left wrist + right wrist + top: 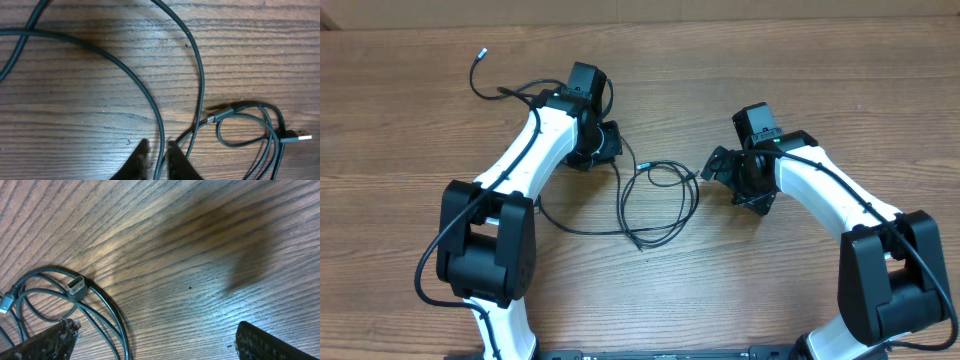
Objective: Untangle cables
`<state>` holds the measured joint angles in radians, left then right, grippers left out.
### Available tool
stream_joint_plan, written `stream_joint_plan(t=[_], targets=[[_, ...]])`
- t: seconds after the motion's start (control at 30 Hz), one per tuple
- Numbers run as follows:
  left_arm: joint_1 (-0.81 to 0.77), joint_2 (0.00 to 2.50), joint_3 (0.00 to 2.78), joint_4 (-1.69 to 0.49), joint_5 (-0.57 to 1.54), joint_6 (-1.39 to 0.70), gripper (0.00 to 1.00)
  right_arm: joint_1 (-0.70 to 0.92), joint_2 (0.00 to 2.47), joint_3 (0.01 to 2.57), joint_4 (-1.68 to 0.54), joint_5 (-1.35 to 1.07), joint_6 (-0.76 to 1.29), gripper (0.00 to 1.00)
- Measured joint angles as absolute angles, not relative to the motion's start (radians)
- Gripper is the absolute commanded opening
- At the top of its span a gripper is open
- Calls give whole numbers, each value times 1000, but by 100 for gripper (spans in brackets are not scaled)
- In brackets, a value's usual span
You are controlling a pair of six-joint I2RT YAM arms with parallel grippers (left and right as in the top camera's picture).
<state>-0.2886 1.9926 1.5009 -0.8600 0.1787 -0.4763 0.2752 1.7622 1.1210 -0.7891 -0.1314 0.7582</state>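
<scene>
Left pincer (159, 159) of mine sits low over the brown wood-grain worktop (790, 60). Its dark fingers are narrowly parted, with one strand of the thin black rubbery cables (655, 205) running between them. Whether the pads bite that strand or merely straddle it, I cannot tell from this close view. My right pincer (155, 347) is spread wide and holds nothing, hovering just beside the bunched loops.

I judge the job barely begun. Near the worktop's middle the cords lie in overlapping loops that cross one another several times, and only one tail trails clear toward the far left corner. Nearly all the pulling apart lies ahead.

The cords are smooth, round and limp, bending in soft curves. A flat silvery metal plug (76, 286) ends one of them, hard and boxy against the matte, streaky grain.
</scene>
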Motion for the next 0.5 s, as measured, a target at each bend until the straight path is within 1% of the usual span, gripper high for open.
stream_joint_plan(t=[0.03, 0.1, 0.2, 0.23, 0.27, 0.3, 0.33, 0.4, 0.43, 0.5], targets=[[-289, 1993, 1501, -860, 178, -473, 10, 275, 1762, 1121, -789, -131, 758, 100], [-289, 1993, 1501, -867, 178, -474, 4, 276, 1762, 1121, -789, -131, 758, 100], [-289, 1993, 1501, -868, 183, -473, 4, 276, 1763, 1121, -789, -131, 758, 100], [-289, 1993, 1501, -868, 184, -473, 10, 276, 1763, 1121, -789, -132, 759, 100], [-289, 1993, 1501, -868, 187, -473, 24, 276, 1763, 1121, -789, -132, 758, 100], [-289, 1993, 1501, -868, 188, -476, 31, 276, 1763, 1121, -789, -131, 758, 100], [-289, 1993, 1501, -874, 189, -476, 34, 276, 1762, 1121, -789, -132, 757, 100], [-289, 1993, 1501, -875, 191, -476, 36, 276, 1763, 1121, -789, -131, 758, 100], [-289, 1993, 1501, -874, 191, -477, 42, 276, 1762, 1121, -789, -131, 758, 100], [-289, 1993, 1501, -862, 191, -473, 45, 276, 1763, 1121, -789, -131, 758, 100]])
